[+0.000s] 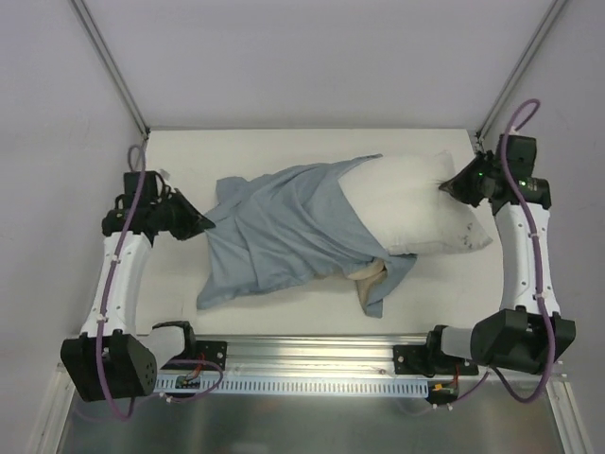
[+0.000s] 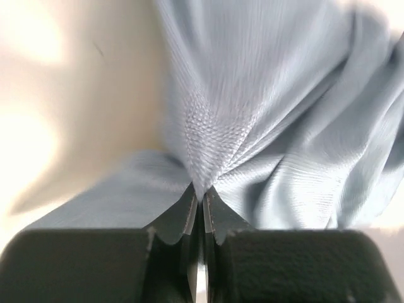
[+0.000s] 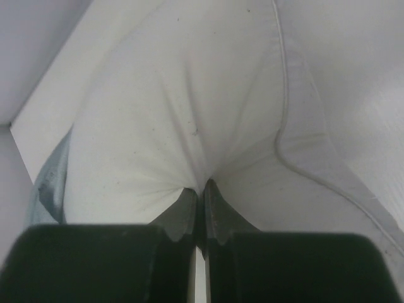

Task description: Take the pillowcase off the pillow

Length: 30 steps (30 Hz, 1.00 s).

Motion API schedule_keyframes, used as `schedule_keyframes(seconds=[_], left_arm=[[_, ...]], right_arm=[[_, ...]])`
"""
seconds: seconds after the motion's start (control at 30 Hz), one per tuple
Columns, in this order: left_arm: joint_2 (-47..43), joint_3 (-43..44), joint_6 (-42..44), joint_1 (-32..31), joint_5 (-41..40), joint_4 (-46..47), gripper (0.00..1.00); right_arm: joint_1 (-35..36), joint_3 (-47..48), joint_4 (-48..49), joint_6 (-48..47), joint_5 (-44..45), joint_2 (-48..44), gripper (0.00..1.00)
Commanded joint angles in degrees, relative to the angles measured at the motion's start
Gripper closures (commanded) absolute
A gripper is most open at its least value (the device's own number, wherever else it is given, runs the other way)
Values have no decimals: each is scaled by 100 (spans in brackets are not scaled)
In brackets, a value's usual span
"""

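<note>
**Both grippers clamped on cloth, one at each end**

The left gripper (image 2: pixel 201 192) has its jaws closed with only a thin slit between them. A fold of the blue-grey pillowcase (image 2: pixel 284 126) is pinched at the tips, and the fabric fans upward from that point in tight pleats. The right gripper (image 3: pixel 202 186) is closed just as narrowly on the off-white pillow (image 3: pixel 177 113), whose cloth puckers into creases at the pinch.

The left wrist view shows the weave of the cover at close range, partly blurred, but nothing of the pillow. The right wrist view shows a piped seam (image 3: pixel 281 126) curving along the pillow's edge and a sliver of blue-grey cover at the far left.

Only the overhead camera gives the whole layout. The pillowcase lies crumpled across the middle of the white table (image 1: pixel 189 151), held at its left edge. The pillow juts out of it to the right, bare for about half its length and gripped near the middle of its right end. A beige patch (image 1: pixel 369 274) shows at the near hem, and a dark smudge (image 1: pixel 466 227) marks the pillow's right end.
</note>
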Motion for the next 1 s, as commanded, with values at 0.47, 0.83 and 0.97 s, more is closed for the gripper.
schedule_keyframes(seconds=[0.47, 0.83, 0.97], left_arm=[[32, 1735, 146, 2459, -180, -495, 100], [191, 1577, 900, 1240, 40, -196, 53], [50, 1622, 1330, 141, -339, -389, 10]], right_arm=[[-1741, -506, 643, 385, -523, -748, 99], [-960, -735, 241, -106, -682, -739, 47], [-678, -893, 39, -421, -374, -1283, 10]])
